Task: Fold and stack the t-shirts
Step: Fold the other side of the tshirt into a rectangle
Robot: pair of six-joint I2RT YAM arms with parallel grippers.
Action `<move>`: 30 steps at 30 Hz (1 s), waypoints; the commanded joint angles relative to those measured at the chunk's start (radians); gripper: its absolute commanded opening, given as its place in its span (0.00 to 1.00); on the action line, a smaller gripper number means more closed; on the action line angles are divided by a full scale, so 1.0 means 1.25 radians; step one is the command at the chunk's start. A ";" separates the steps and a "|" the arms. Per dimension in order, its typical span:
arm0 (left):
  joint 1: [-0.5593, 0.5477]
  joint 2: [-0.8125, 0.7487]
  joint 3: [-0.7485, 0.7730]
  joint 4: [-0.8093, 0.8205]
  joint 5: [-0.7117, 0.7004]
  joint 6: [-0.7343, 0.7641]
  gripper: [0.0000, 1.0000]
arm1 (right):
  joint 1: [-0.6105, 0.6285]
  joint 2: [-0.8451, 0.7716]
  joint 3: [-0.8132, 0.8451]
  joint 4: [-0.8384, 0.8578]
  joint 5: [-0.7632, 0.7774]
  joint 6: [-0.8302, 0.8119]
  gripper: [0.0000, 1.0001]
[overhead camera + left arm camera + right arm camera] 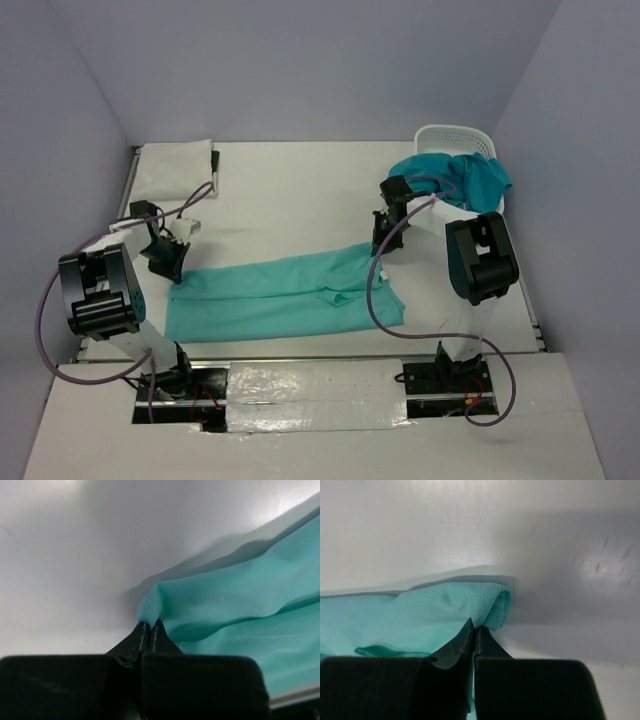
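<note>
Flat, cool light from overhead fills the top view, leaving the white table [300, 190] bright and nearly washed out at centre, with faint soft shadows beneath the arms and crinkled glare on the shiny strip [310, 385] at the bottom edge. Both wrist views are soft in focus: the left gripper [151, 625] and right gripper [476, 628] loom dark and blurred along the bottom, while the mint t-shirt [235, 605] throws a broad grey shadow across the table.
</note>
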 commanded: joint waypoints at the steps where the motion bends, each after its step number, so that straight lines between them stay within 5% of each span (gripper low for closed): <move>1: -0.024 0.053 0.118 0.090 0.070 -0.033 0.00 | -0.024 0.056 0.108 0.001 0.018 0.002 0.00; 5: -0.046 0.141 0.231 0.111 0.081 -0.060 0.04 | -0.030 0.109 0.215 -0.029 0.037 -0.015 0.00; 7: -0.053 0.167 0.280 0.085 0.093 -0.059 0.20 | -0.030 0.137 0.260 -0.045 0.027 -0.023 0.12; 8: -0.053 0.187 0.292 0.077 0.097 -0.061 0.37 | -0.030 0.142 0.267 -0.055 0.017 -0.028 0.16; 11: -0.055 0.195 0.334 0.058 0.090 -0.083 0.54 | -0.030 0.137 0.262 -0.046 0.009 -0.033 0.36; 19: -0.053 0.152 0.443 -0.004 0.111 -0.144 0.66 | -0.030 0.058 0.252 -0.085 0.059 -0.073 0.75; 25: -0.056 0.085 0.442 -0.013 0.105 -0.172 0.93 | -0.030 -0.057 0.193 -0.099 0.062 -0.077 0.86; 28: -0.067 0.073 0.393 -0.029 0.095 -0.154 0.75 | -0.030 -0.108 0.160 -0.096 0.049 -0.076 0.82; 30: -0.078 0.077 0.372 -0.028 0.075 -0.143 0.42 | -0.025 -0.130 0.140 -0.089 0.041 -0.074 0.72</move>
